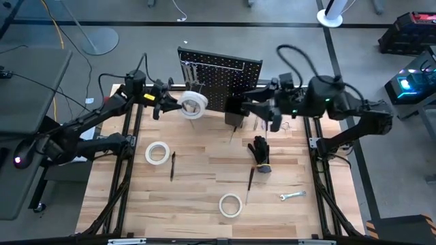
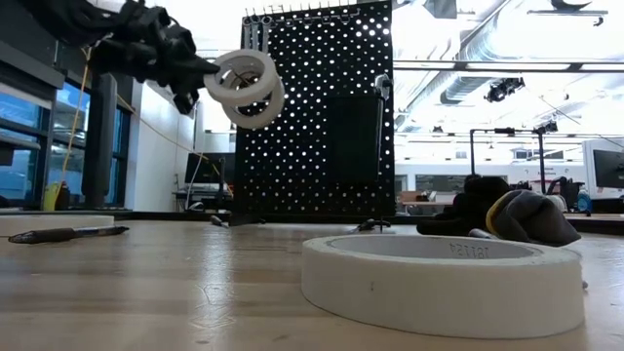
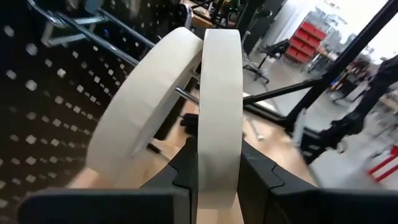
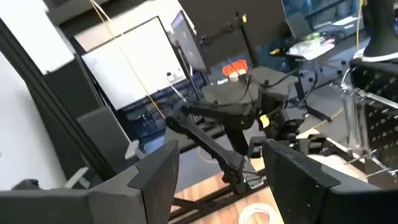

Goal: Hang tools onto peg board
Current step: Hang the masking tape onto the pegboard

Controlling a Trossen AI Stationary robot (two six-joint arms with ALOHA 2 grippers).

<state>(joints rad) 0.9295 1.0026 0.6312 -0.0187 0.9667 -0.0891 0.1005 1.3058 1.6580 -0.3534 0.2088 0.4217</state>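
The peg board (image 1: pixel 221 78) stands upright at the table's far middle. My left gripper (image 1: pixel 174 103) is up at its left part, shut on a white tape roll (image 3: pixel 221 106). A second white tape roll (image 3: pixel 146 112) hangs tilted right beside it at the board's wire hooks (image 3: pixel 102 31). My right gripper (image 4: pixel 221 155) stands open and high in front of the board's right part (image 1: pixel 248 107), with nothing between its fingers. On the table lie two more tape rolls (image 1: pixel 157 153) (image 1: pixel 230 205), two screwdrivers (image 1: pixel 172 165) (image 1: pixel 251 178), a wrench (image 1: pixel 293 196) and a black glove bundle (image 1: pixel 259 151). My left gripper pinches the tape roll's band (image 3: pixel 219 155) between its two fingers, one on each flat side face, at the part of the ring nearest the wrist. The fingers come nearly level from the table's left. The roll stands upright on edge, clear of the table, close against the hanging roll.
The black table frame's posts (image 1: pixel 129 146) (image 1: pixel 317 146) run along both sides. A small black bin (image 1: pixel 234 112) sits low on the board. Open wood lies in the table's middle between the loose tools.
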